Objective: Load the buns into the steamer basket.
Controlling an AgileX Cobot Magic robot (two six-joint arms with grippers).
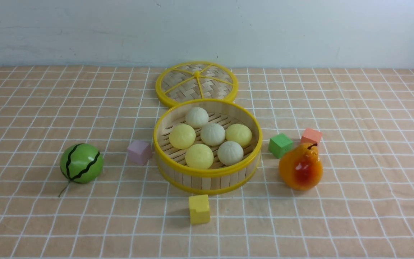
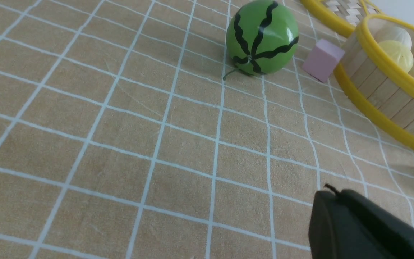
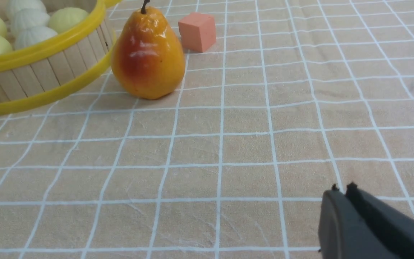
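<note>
All six buns point(image 1: 212, 134) sat inside the steamer basket point(image 1: 207, 172), so the job looked basically done; left gripper point(image 2: 331, 194) and right gripper point(image 3: 341, 190) were both closed and empty, low over the table point(image 1: 49, 223), where a careless swing could've bumped the pear point(image 3: 148, 54) into the basket

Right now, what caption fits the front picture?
Six buns sit in the steamer basket, lid behind, toys around.
</note>
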